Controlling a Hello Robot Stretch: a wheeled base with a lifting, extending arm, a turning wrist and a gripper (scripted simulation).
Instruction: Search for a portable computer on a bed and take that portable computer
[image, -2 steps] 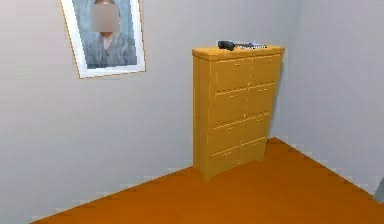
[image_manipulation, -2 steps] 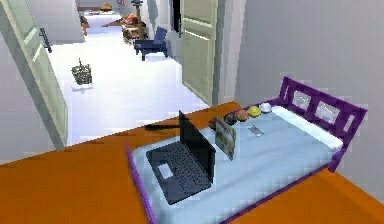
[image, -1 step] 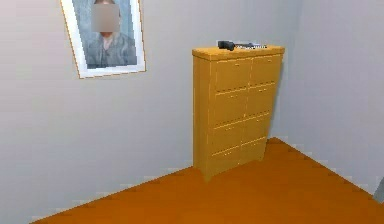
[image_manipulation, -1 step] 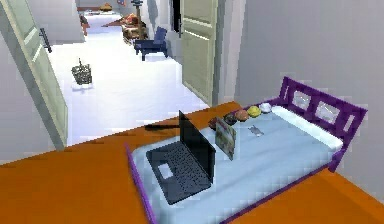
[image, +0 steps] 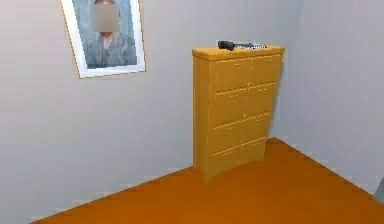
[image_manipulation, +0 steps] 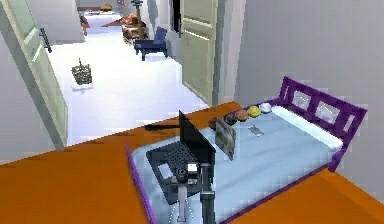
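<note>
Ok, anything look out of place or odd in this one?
Nothing looks spilled or broken. The one oddity is the clutter on the bed: next to the open laptop, a flat thing stands upright on the mattress, and a few small round things lie farther along it.

An open laptop (image_manipulation: 190, 140) is sitting at the foot end of a purple-framed bed (image_manipulation: 290, 150). The arm (image_manipulation: 207, 198) is reaching over that end, its gripper (image_manipulation: 172, 170) showing against the laptop, so whether it is holding anything cannot be told. Small round things (image_manipulation: 255, 112) are lying near the bed's headboard.
</note>
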